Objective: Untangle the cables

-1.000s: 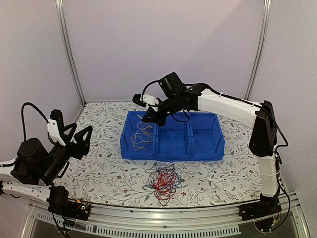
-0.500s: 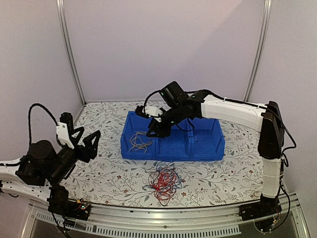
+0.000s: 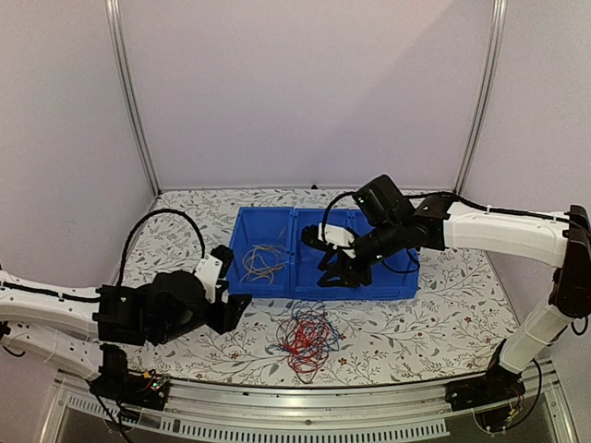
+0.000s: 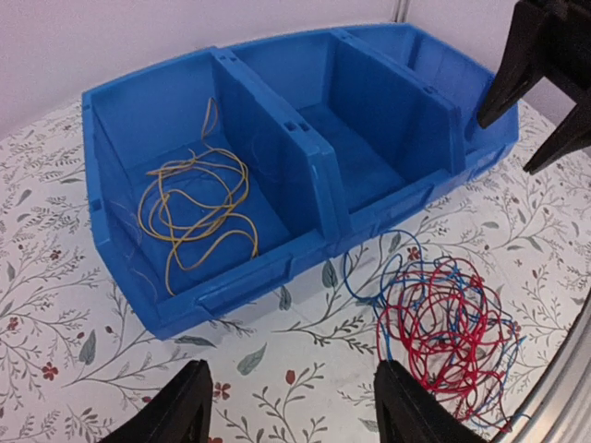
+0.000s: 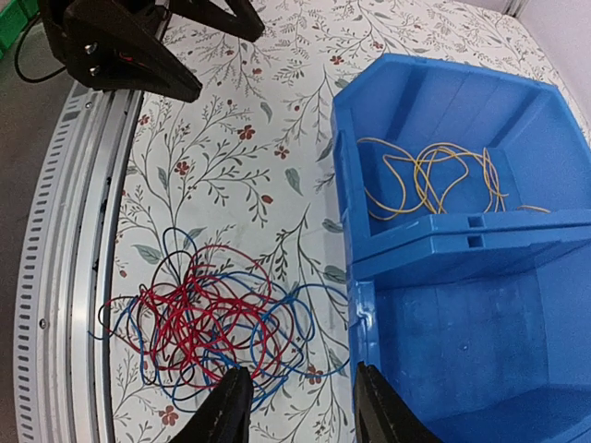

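Seen from overhead, a blue three-compartment bin stands in the middle of the floral tabletop. Its left compartment holds a loose coil of yellow-tan wires lying on the compartment floor. Just in front of the bin's near wall, on the tabletop, lies a tangle of red and dark blue wires, the two colours looped through one another in a single heap. Your left gripper hangs low over the tabletop, to the left of the tangle and in front of the bin's left end. In the left wrist view its two fingers stand wide apart with nothing between them, and the bin and the tangle lie beyond. Your right gripper reaches in from the right side and hangs above the bin's near wall, about level with the middle compartment. In the right wrist view its fingertips stand moderately apart and hold nothing, with the tangle below to one side and the bin to the other. Neither gripper touches any wire.
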